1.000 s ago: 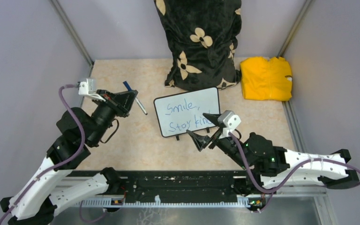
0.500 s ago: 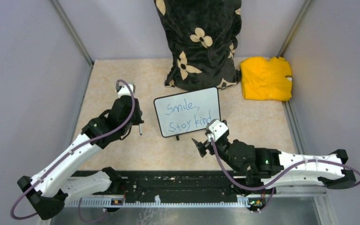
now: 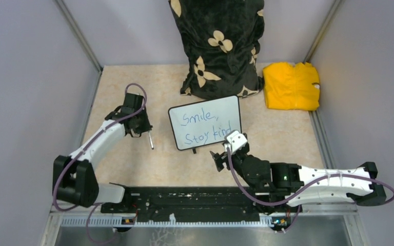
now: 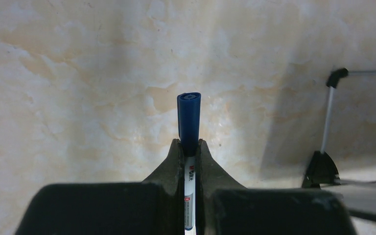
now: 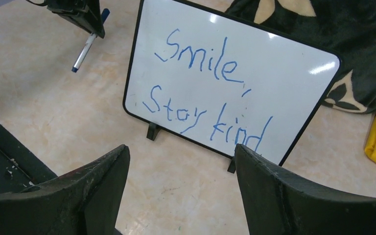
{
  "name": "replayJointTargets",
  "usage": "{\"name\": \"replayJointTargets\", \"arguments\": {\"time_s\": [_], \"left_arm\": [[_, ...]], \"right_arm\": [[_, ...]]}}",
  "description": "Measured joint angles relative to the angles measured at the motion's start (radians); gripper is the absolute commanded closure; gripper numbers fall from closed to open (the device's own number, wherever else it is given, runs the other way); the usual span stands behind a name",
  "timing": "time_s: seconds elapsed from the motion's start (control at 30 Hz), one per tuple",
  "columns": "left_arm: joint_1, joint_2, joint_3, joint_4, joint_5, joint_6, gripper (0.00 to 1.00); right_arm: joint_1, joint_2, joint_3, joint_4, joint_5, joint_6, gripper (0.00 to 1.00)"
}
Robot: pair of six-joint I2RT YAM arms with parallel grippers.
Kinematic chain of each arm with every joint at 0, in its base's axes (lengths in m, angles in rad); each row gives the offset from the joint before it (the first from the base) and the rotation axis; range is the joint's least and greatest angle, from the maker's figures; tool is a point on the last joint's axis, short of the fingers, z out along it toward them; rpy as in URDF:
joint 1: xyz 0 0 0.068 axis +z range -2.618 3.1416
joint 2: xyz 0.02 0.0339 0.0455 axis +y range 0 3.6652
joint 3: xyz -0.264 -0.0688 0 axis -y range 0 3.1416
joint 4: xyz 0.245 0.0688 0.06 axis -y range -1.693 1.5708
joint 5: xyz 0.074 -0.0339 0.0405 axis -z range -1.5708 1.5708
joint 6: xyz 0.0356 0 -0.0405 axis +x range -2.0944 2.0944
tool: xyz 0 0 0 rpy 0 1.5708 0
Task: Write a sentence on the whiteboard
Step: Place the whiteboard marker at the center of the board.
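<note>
Left tool [image 4: 189,147] has swung down left of the whiteboard [image 5: 284,83], clamped on the marker [image 4: 189,117]. Right tool [image 5: 181,149] hovers by whiteboard's footed edge, jaws apart. Sentence [image 5: 200,93] legible.

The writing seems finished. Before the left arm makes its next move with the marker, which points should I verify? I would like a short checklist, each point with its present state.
1. The sentence is complete on the whiteboard: ok, two blue lines read "Smile, stay kind".
2. The left pincer grips the marker: ok, shut on it from both sides.
3. The marker tip is capped: cannot tell; a blue cap sits on one end, the other end is too small to judge.
4. The marker is apart from the whiteboard: ok, it is held on the left arm's side of it.
5. The right pincer is out of the way: ok, open, empty, in front of the board's near edge.
</note>
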Motion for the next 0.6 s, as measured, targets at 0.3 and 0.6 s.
{"name": "replayJointTargets", "arguments": {"time_s": [0.3,0.6], "left_arm": [[0.105,0.274,0.043,0.071,0.095,0.001,1.0],[0.111,0.357,0.059,0.1,0.097,0.043,0.98]], "right_arm": [[0.0,0.008,0.0,-0.026,0.015,0.103,0.25],[0.0,0.06,0.0,-0.038,0.015,0.127,0.25]]}}
